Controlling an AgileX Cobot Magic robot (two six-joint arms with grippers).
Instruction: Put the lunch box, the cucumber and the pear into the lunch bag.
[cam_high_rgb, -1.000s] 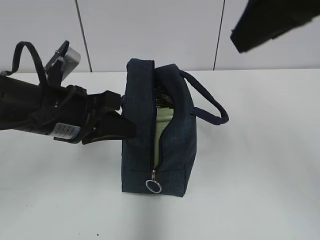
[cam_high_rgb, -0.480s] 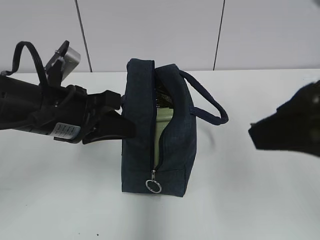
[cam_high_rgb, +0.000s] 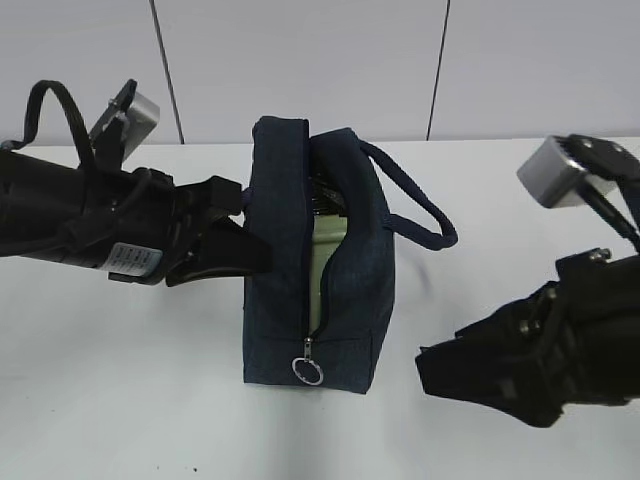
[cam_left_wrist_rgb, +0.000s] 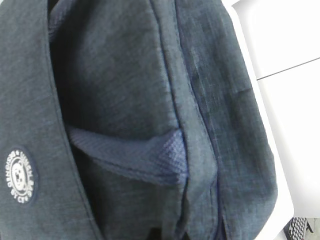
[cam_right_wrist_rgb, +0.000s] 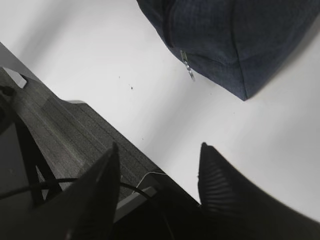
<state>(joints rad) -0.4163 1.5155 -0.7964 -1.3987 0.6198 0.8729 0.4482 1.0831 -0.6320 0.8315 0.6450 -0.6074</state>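
Observation:
The dark navy lunch bag (cam_high_rgb: 275, 290) stands upright in the middle of the white table, its zipper partly open. The pale green lunch box (cam_high_rgb: 328, 250) shows inside through the gap. The cucumber and the pear are hidden. My left gripper (cam_high_rgb: 243, 228) is against the bag's left side. The left wrist view shows mostly bag fabric (cam_left_wrist_rgb: 125, 90) up close and hides the jaws. My right gripper (cam_high_rgb: 440, 365) is low at the bag's right front, apart from it. It is open and empty in the right wrist view (cam_right_wrist_rgb: 160, 162), with a bag corner (cam_right_wrist_rgb: 235, 45) ahead.
The silver ring pull (cam_high_rgb: 308, 372) hangs at the bag's lower front and also shows in the right wrist view (cam_right_wrist_rgb: 188, 67). The padded loop handle (cam_high_rgb: 425, 215) sticks out to the right. The table's front edge (cam_right_wrist_rgb: 150, 167) and dark floor lie under my right gripper.
My right arm has come down from the upper right to low on the right, near the bag's front. The left arm and the bag have not moved.

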